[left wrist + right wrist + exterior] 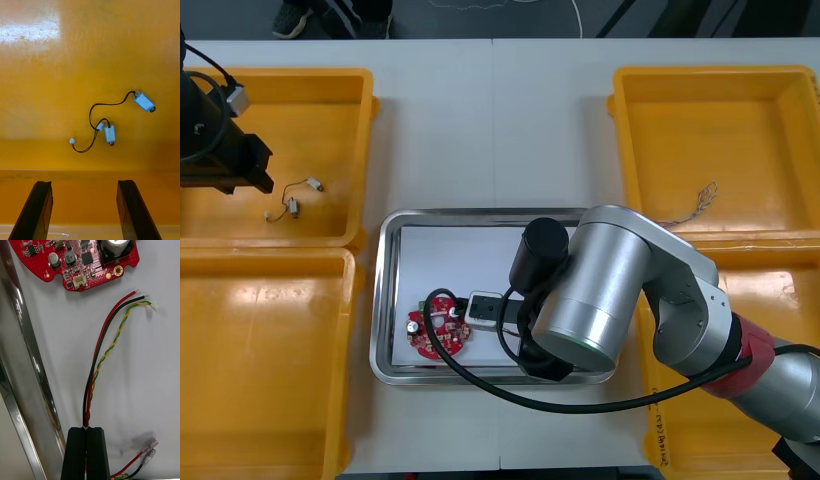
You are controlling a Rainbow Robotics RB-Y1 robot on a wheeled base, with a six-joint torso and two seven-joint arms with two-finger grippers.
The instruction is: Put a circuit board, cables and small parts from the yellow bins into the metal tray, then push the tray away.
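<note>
Right tool (87, 430) first: its fingers are pressed together on the cables (98, 363), a red, a black and a yellow-green twist. It sits low in the tray (387, 300), mid-counter toward the near edge. The cables run straight ahead from my fingers, their long axis pointing at the board (77, 262). Their free ends stop just short of it and seem to rest on the white floor. So I judge the coming move is a plain release, no carry needed. Left tool (84, 184) hovers spread over the bin (330, 100) at the counter's far-left corner. The small parts (110, 133) lie just ahead of its fingers, so that arm is nearer them.
</note>
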